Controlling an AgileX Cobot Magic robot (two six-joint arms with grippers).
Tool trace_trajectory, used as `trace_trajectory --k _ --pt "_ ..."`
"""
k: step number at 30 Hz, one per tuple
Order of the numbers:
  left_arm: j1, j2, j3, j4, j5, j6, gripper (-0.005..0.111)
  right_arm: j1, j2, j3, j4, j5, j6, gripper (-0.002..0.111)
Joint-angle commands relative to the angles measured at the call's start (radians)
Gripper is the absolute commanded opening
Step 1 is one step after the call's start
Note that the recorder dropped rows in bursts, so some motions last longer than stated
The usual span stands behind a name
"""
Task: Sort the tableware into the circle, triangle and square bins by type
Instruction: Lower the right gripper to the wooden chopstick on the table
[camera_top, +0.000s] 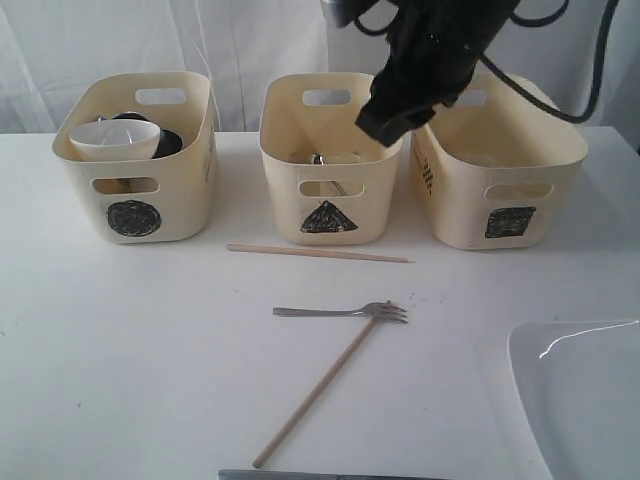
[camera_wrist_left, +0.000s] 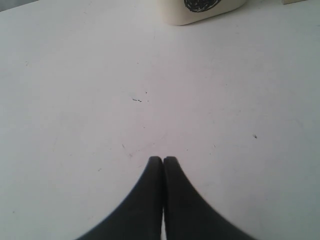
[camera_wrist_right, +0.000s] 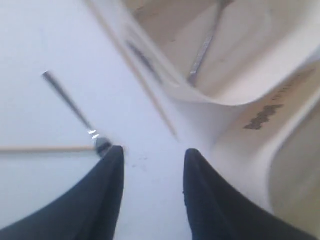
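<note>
Three cream bins stand in a row: circle bin, triangle bin, square bin. A white bowl rests on dark mugs in the circle bin. A steel spoon lies inside the triangle bin. One chopstick lies in front of the triangle bin. A fork crosses the tip of a second chopstick. The white plate is at the front right. My right gripper hangs above the triangle bin's right rim, open and empty. My left gripper is shut, empty, over bare table.
The white table carries everything. A white curtain hangs behind the bins. A dark strip shows at the front edge. The circle bin's base sits ahead of my left gripper. The square bin's wall is close beside my right gripper.
</note>
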Motion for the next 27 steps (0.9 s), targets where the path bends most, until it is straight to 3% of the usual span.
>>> trace_trajectory --k 1,8,17,24,27 --pt "0.001 -0.004 0.002 -0.009 0.0 0.003 0.0 -0.004 -0.008 0.075 0.164 0.067 -0.157 0.038" --pt "0.001 -0.004 0.002 -0.009 -0.002 0.003 0.0 0.011 0.018 0.246 0.295 0.067 -0.254 0.066" --pt "0.001 -0.004 0.002 -0.009 -0.002 0.003 0.0 0.133 0.021 0.311 0.302 0.067 -0.338 0.066" --pt "0.001 -0.004 0.002 -0.009 -0.002 0.003 0.0 0.299 0.031 0.314 0.292 -0.035 -0.831 0.066" --pt "0.001 -0.004 0.002 -0.009 -0.002 0.003 0.0 0.326 0.064 0.314 0.292 -0.046 -0.886 0.066"
